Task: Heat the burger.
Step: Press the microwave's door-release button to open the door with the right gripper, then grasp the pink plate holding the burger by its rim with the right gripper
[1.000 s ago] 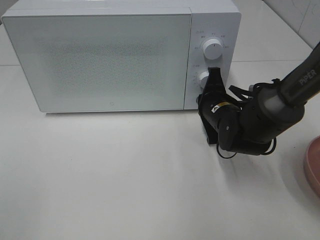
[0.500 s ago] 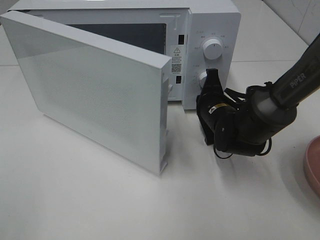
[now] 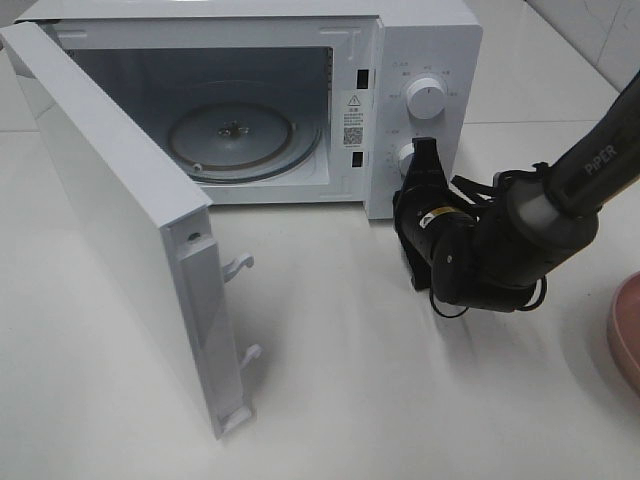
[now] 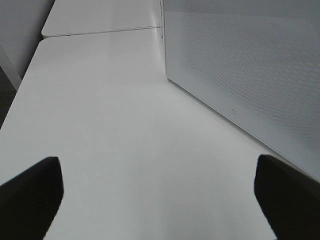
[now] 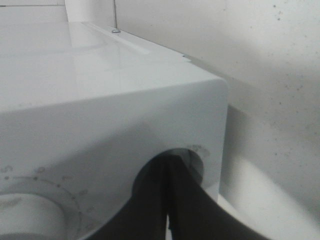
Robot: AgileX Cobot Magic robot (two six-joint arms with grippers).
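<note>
At the right edge of the table (image 3: 400, 420), only a curved sliver of the flat pink plate (image 3: 626, 335) shows; the burger is not visible in any view. Left of the plate, the black right gripper (image 3: 426, 148) has its two fingers (image 5: 167, 200) pressed flat together with nothing between them. Its tip is at the lower knob (image 3: 406, 157) of the microwave (image 3: 420, 40); contact cannot be told. The microwave is a smooth white box with rounded corners and two round white knobs, the upper knob (image 3: 426, 98) above the lower. Its door (image 3: 110, 230) stands open to the left, with two white latch hooks (image 3: 238, 265) on its near edge. Inside lies one round glass turntable (image 3: 232, 135). At the far left, the left gripper (image 4: 160, 200) hangs spread wide and empty over the matte white tabletop, near the door's speckled outer face.
</note>
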